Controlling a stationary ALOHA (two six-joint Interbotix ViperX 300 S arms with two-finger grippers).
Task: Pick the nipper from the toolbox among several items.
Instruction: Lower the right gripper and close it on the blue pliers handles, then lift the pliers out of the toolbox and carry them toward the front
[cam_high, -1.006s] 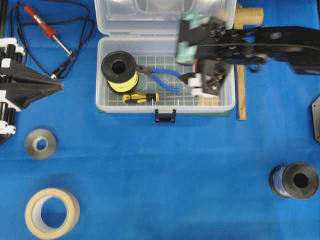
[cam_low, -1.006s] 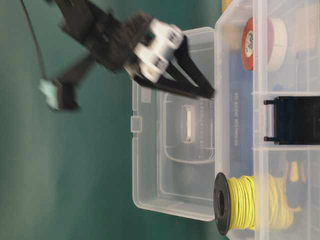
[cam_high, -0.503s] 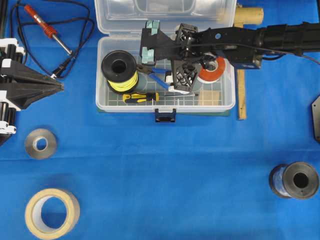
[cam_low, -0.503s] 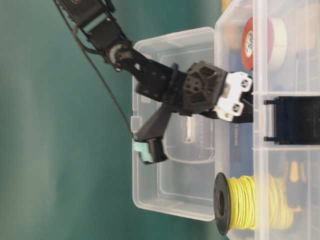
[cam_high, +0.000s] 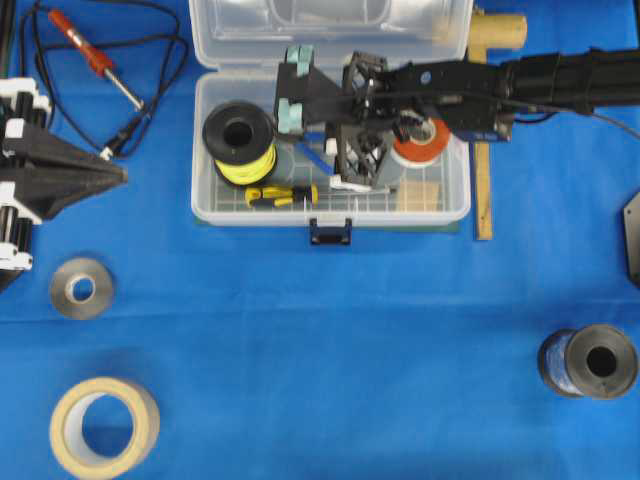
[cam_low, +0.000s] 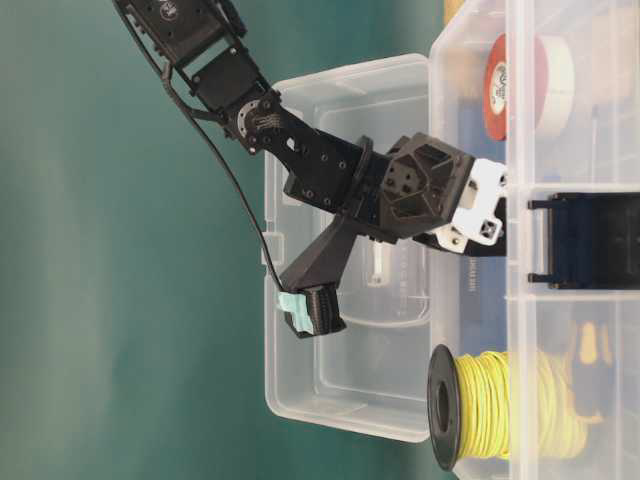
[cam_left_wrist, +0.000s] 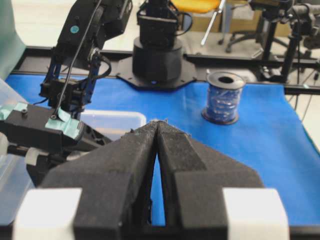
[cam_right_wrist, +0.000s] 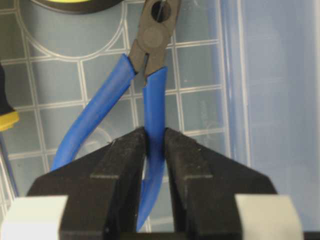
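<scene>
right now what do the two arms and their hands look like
Both arms are black. The right hand has black foam-faced fingers on white blocks, a lattice-patterned housing, a teal-taped camera bracket and a thin black cable. The left hand has matching black wedge fingers and white blocks.

Bright, even light falls from above; shadows stay soft and short. The clear toolbox lid (cam_high: 330, 25) shows mild glare. The views are fairly sharp, with slight motion blur on the right arm in the overhead view.
</scene>
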